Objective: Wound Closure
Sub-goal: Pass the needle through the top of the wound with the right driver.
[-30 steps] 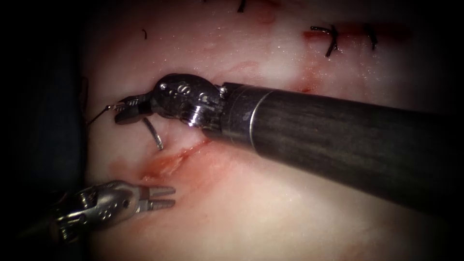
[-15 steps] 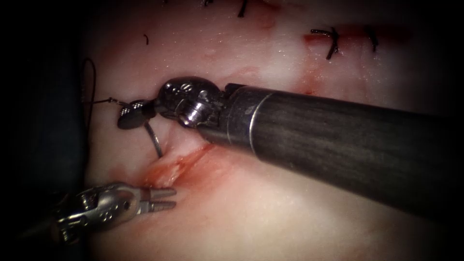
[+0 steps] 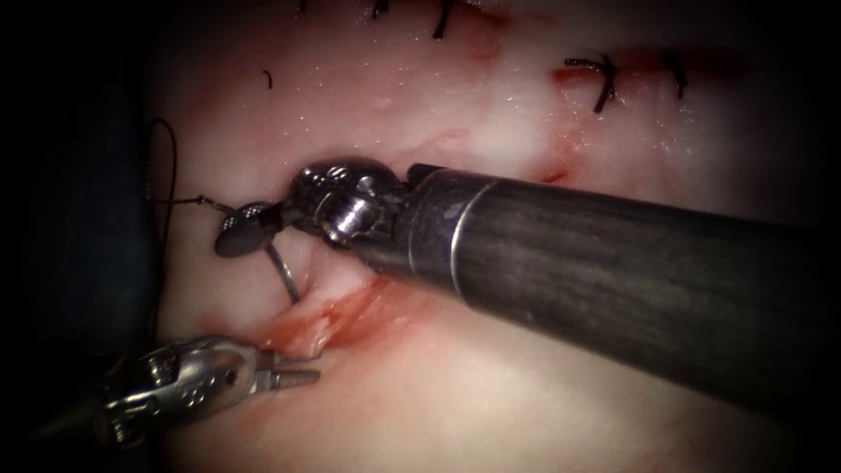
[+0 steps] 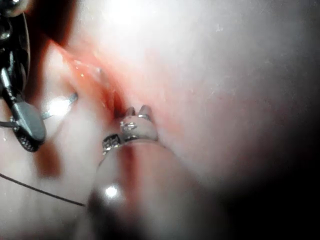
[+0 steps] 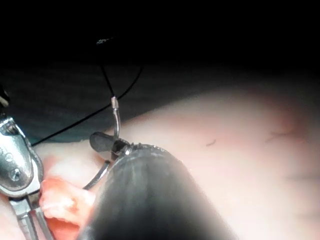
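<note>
Right claw clamped on the needle at the cut; left claw empty beside it.

Nearest, the left claw [image 3: 293, 378] lies just below the cut [image 3: 328, 317] at its left end, its jaws slightly apart and holding nothing (its tips touch the reddened tissue [image 3: 491, 394] at the cut's edge). Just above it, the needle [image 3: 282, 273] curves down from the right claw [image 3: 238, 229] and enters the tissue at the upper lip of the cut, its tip buried. The right claw is clamped on the needle near its thread end. From that end, left of the right claw, the thread [image 3: 166, 175] runs off the tissue's edge. Farther off, dark stitches [image 3: 603, 81] cross another closed cut.
</note>
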